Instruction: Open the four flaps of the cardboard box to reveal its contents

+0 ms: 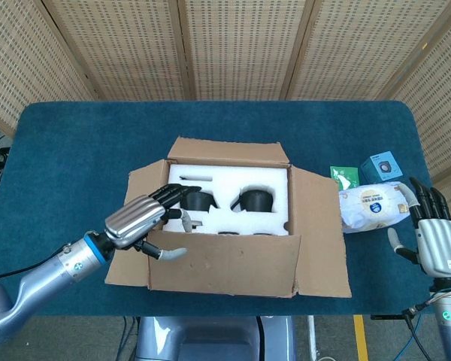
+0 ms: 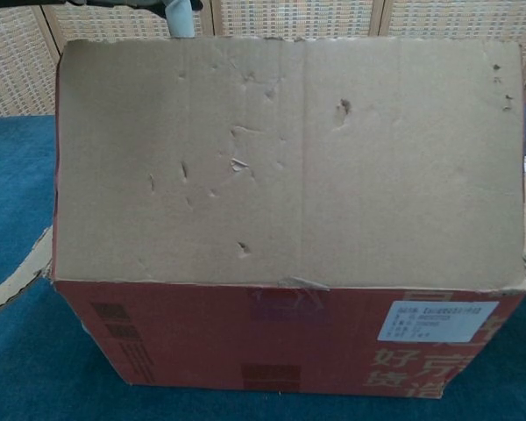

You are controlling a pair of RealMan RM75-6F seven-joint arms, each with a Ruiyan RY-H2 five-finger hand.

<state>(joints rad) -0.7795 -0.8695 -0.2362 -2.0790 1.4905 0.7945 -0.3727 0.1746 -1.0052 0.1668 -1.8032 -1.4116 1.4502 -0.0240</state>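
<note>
Risk first: near flap [image 1: 225, 265] could spring back over the opening, since in the chest view it stands steeply up, blocking nearly everything behind it. Could also snag the white foam insert [image 1: 233, 197] and drag it up if the fingers [image 1: 173, 195] hook its edge instead of cardboard. Could shove the whole cardboard box [image 1: 233, 226] along the blue table [image 1: 75, 150] if pushed sideways with nothing bracing the far side.

Left hand [image 1: 143, 218] reaching in over the left flap [image 1: 143, 180], fingers stretched fairly straight and slightly apart, tips lying over the foam just beside a black object [image 1: 198, 201] seated in a cut-out; thumb [image 1: 169, 253] spread below, against the inside face of the near flap. Nothing visibly clasped; cannot tell whether the fingertips press on the foam or only hover. Box directly under and ahead of those fingers, all flaps folded outward in the head view, contents showing.

Right hand [image 1: 434, 233] well apart from the box, upright, fingers extended and apart, holding nothing; white packet [image 1: 372, 207] just beside its fingertips, small blue box [image 1: 382, 166] and green sachet [image 1: 344, 176] beyond that
</note>
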